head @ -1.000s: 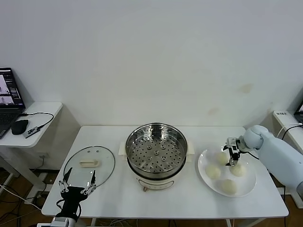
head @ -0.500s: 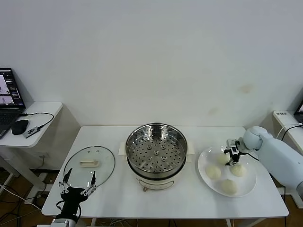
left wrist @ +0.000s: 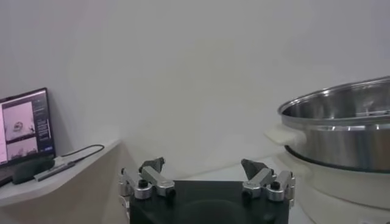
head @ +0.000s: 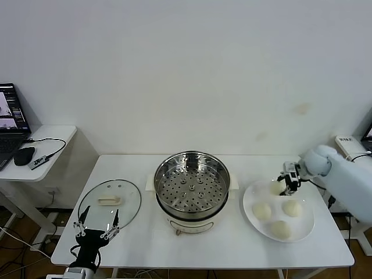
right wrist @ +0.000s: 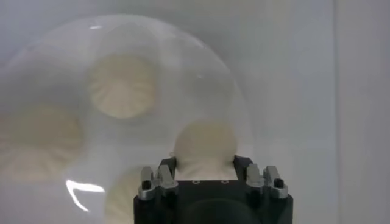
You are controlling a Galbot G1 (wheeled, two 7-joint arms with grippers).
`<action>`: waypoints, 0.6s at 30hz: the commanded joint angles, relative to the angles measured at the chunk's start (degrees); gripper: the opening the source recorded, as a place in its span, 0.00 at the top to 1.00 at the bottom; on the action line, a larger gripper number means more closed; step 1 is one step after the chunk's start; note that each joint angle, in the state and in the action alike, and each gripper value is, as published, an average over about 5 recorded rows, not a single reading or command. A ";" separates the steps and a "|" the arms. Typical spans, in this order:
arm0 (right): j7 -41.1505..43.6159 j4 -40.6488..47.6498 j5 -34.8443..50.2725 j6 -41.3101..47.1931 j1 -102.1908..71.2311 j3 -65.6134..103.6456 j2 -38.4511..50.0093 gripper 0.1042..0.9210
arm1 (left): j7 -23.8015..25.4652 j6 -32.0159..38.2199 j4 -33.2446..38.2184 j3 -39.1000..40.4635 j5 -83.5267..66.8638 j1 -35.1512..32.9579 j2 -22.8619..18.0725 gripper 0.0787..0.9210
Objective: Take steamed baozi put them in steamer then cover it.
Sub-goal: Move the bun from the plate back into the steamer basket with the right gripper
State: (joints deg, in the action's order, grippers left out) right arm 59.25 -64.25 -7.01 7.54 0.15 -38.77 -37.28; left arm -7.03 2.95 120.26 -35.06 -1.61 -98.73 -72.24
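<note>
My right gripper [head: 286, 185] is shut on one steamed baozi [head: 276, 187], held just above the back edge of the white plate [head: 306, 222]. In the right wrist view the pale bun [right wrist: 205, 143] fills the gap between the jaws of the right gripper [right wrist: 205, 162]. Three more baozi [head: 262, 211] [head: 292, 207] [head: 281, 229] lie on the plate. The steel steamer [head: 192, 181] stands at the table's middle with its perforated tray bare. My left gripper [head: 96, 228] hangs open at the table's front left corner, holding nothing.
A round glass lid [head: 110, 200] with a cream handle lies flat to the left of the steamer. A side table [head: 35, 145] at far left carries a laptop, a mouse and a cable. The steamer [left wrist: 341, 134] shows beside the left gripper [left wrist: 203, 165].
My right gripper has shut on the back baozi and lifted it off the plate, moving straight up. The left arm has not moved.
</note>
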 commanded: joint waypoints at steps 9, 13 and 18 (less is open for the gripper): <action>-1.91 -10.19 17.97 1.23 33.46 -25.33 -6.95 0.39 | -0.09 -0.08 -0.48 0.08 -0.22 0.35 1.10 0.12; -3.53 -10.27 20.26 0.12 34.76 -27.87 -11.97 0.39 | -0.05 -0.25 -0.54 -0.44 -0.69 0.47 1.44 0.12; -6.40 -10.35 21.90 -3.17 34.69 -31.06 -18.45 0.39 | 0.02 -0.27 -0.65 -1.25 -1.40 0.19 1.91 0.12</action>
State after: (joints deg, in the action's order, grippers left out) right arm 56.63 -72.82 8.33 7.66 26.56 -59.63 -43.70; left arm -7.03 2.70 119.70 -36.10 -2.82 -98.52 -70.40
